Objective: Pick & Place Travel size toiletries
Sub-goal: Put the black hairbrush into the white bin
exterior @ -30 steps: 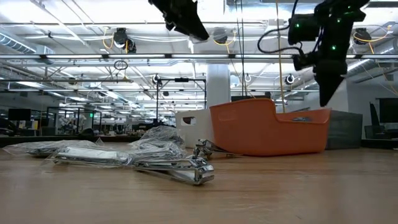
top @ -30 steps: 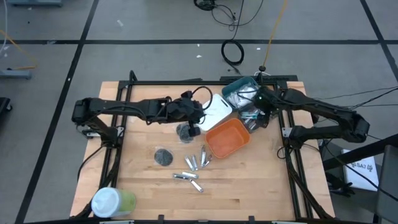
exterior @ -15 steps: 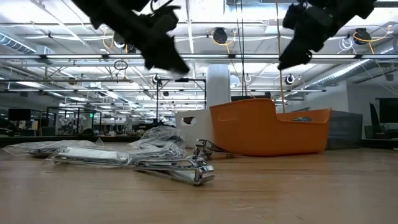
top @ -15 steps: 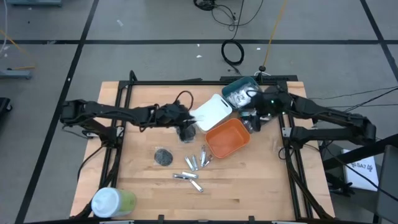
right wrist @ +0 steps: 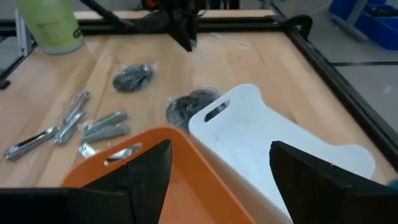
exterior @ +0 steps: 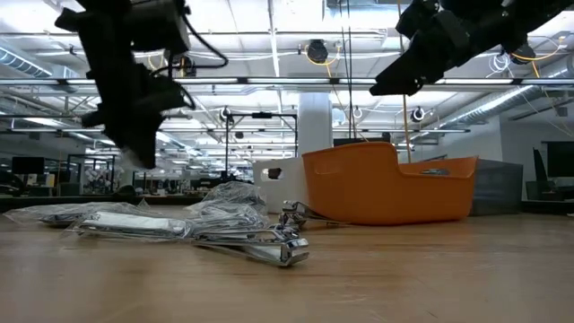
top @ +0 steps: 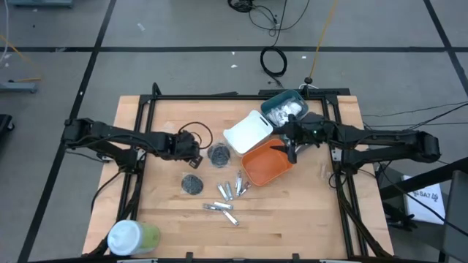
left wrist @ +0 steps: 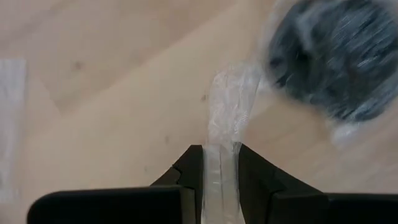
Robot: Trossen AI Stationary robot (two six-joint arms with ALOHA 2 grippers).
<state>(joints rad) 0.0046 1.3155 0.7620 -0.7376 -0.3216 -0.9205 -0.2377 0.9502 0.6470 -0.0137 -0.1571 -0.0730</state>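
Toiletries lay loose on the counter (top: pixel 307 212): a grey disc (top: pixel 192 184) at about eight o'clock from the centre, a second bagged disc (top: pixel 218 153) near the middle, and silver tubes (top: pixel 228 196) clustered toward six o'clock, just short of the orange bin (top: pixel 267 162); the white bin (top: pixel 249 131) and teal bin (top: pixel 285 108) stood toward one o'clock. The left gripper (top: pixel 191 150) hung at nine o'clock, jaws narrow and pinched on a clear wrapper (left wrist: pixel 225 130); in the left wrist view that film was separate from the bagged disc, which still lay on the counter. The right gripper (top: pixel 292 150) hovered over the orange bin's far rim, jaws wide and empty. My judgement: the step was lowering the clear wrapper away from the bins; the film grip looked slack, so the arm should descend slowly, keep the load from swinging, and stay apart from the right arm.
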